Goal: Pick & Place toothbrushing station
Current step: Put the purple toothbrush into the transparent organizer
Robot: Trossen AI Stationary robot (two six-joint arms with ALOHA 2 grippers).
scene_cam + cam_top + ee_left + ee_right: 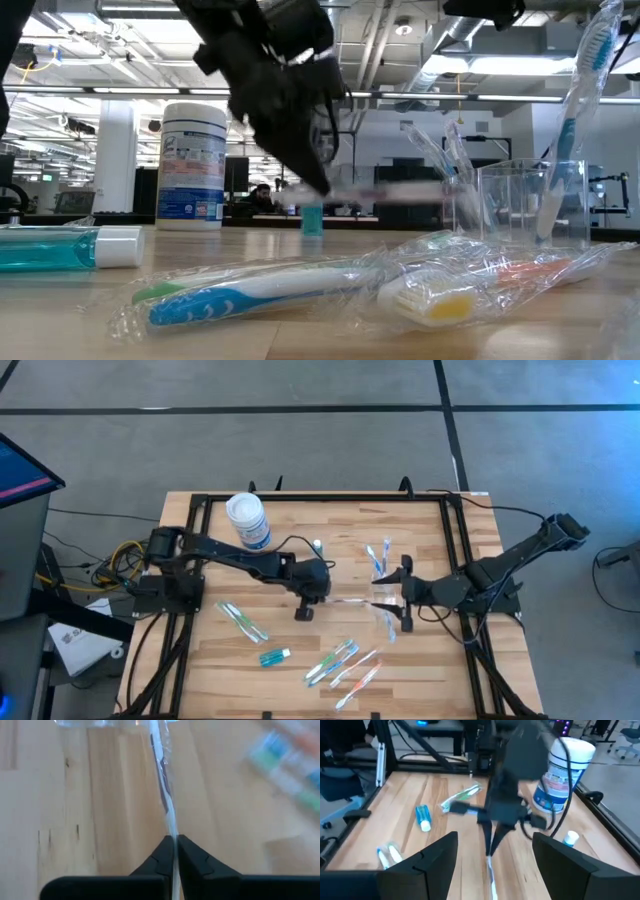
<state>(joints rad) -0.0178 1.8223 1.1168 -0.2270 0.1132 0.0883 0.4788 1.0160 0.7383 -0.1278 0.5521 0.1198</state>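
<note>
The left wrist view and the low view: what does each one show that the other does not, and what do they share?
Only the left wrist view shows the left tool from close, its tips shut on a wrapped toothbrush. Only the low view shows the white canister and a teal tube. Both show the wooden table and the held toothbrush.

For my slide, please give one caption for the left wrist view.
Left fingers shut on a wrapped toothbrush above the wooden table.
</note>
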